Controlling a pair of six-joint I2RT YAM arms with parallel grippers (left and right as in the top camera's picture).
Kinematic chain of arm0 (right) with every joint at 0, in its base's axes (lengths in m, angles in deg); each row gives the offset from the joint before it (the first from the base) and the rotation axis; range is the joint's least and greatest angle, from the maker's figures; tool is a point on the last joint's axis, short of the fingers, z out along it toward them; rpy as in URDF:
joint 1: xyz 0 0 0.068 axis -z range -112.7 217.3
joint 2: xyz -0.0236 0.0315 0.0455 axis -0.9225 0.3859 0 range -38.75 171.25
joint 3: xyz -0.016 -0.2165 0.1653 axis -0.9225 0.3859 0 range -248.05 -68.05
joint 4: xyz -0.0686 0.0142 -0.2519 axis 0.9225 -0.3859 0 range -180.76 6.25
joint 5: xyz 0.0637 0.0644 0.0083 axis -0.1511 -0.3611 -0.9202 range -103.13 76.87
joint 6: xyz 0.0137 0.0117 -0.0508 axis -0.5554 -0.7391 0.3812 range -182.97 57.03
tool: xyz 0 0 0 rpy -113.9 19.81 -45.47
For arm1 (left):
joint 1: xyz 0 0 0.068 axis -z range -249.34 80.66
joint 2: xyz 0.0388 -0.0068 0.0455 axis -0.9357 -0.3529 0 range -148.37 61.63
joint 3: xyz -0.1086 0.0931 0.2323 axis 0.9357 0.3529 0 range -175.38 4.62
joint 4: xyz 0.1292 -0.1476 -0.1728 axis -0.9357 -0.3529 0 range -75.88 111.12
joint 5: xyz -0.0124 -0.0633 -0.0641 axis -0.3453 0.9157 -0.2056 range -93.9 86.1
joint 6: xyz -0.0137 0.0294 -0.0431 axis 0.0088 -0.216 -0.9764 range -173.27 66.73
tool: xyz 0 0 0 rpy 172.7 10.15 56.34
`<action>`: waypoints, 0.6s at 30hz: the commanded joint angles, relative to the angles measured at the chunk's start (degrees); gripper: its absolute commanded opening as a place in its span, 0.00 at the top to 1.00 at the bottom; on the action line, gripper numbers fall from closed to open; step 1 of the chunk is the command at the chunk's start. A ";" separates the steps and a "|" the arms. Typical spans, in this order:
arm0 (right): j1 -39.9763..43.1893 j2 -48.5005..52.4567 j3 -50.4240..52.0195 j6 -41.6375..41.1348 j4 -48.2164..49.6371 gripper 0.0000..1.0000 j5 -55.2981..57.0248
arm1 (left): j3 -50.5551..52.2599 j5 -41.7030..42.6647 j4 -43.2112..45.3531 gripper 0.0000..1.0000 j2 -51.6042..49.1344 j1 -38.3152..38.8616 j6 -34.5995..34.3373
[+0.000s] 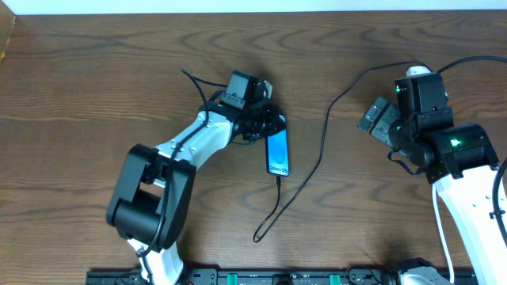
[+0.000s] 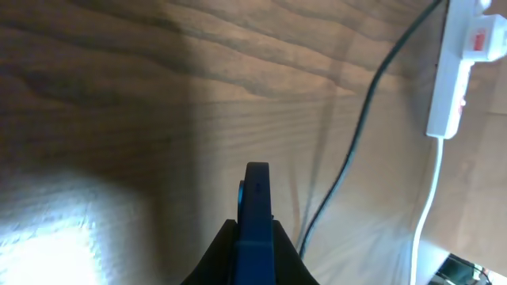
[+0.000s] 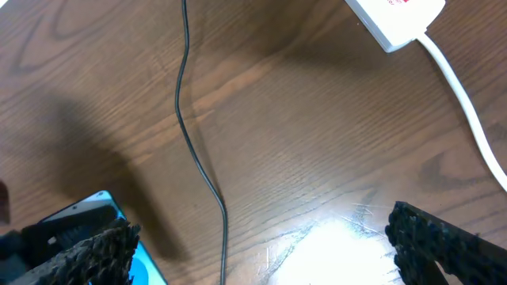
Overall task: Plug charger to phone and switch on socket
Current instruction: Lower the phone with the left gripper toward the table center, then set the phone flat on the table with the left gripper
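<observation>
Left fingers (image 1: 265, 123): closing all the way on the phone (image 1: 277, 153), gripping its upper end. In the left wrist view the fingers (image 2: 218, 261) are pinching the blue slab (image 2: 255, 210) from both sides with no gap showing.
Right fingers (image 1: 372, 115): standing wide apart and holding nothing. In the right wrist view they (image 3: 95, 253) are framing bare wood and cable.
Phone: reaching out from the left fingers with its blue screen facing up and its long edges running toward the near side of the counter (image 1: 95, 63). One blue corner (image 3: 146, 263) is showing just beside the left-hand right finger. I cannot tell whether it is resting on the wood or lifted off it.
Charger (image 1: 321, 154): its tip is sitting against the phone's lower edge, the end farthest from the left fingers. Whether it is fully seated is too small to tell. The cable is looping on toward the near counter edge, then bending back and running between the two sets of fingers. In the right wrist view it (image 3: 186, 119) is passing between the open fingers.
Socket (image 3: 396, 16): lying just beyond the right fingers, its end with a red switch mark (image 3: 396, 2) cut off by the top of that view. Its white cord (image 3: 467, 111) is trailing past the right-hand finger. From overhead it (image 1: 417, 70) is mostly hiding under the right arm (image 1: 459, 158).
Open room: a broad stretch of wood is lying beyond the left fingers toward the far edge.
</observation>
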 commanded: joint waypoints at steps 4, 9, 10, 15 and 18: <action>0.22 0.42 0.02 0.79 -0.07 0.01 1.31 | -0.61 -0.85 3.32 0.92 -3.17 1.99 -2.82; 0.24 0.46 0.44 0.81 -0.07 0.01 1.33 | -0.61 -0.83 4.33 0.92 -4.09 2.01 -5.03; 0.22 0.57 0.46 0.81 -0.07 0.01 1.31 | -0.61 -0.83 4.39 0.92 -4.33 2.03 -5.01; 0.24 0.79 0.46 0.79 -0.04 0.01 1.33 | -0.61 -0.81 4.81 0.93 -5.84 2.03 -5.03; 0.24 0.79 0.46 0.79 -0.02 0.01 1.33 | -0.61 -0.79 5.20 0.92 -6.91 2.01 -5.03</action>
